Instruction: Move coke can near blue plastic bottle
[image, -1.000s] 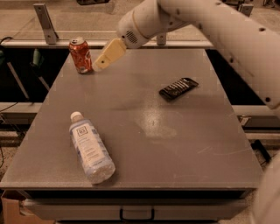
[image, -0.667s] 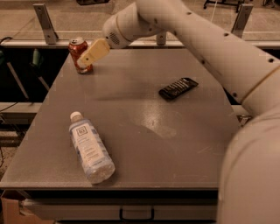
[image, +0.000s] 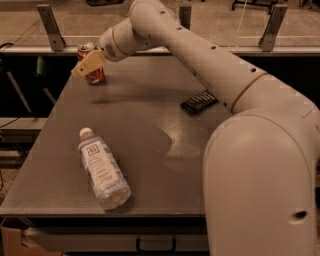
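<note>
Now grasping: hand (image: 87, 64) at coke can (image: 96, 77), opening we cannot tell; next carry to blue plastic bottle (image: 102, 170), well apart from hand.

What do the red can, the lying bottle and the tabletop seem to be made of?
The coke can: probably thin metal, glossy red wall, silvery top. The blue plastic bottle: clear see-through plastic, white cap, pale label. The table: matte grey, faintly speckled, perhaps laminate. The gripper sits at the can, covering its middle.
</note>
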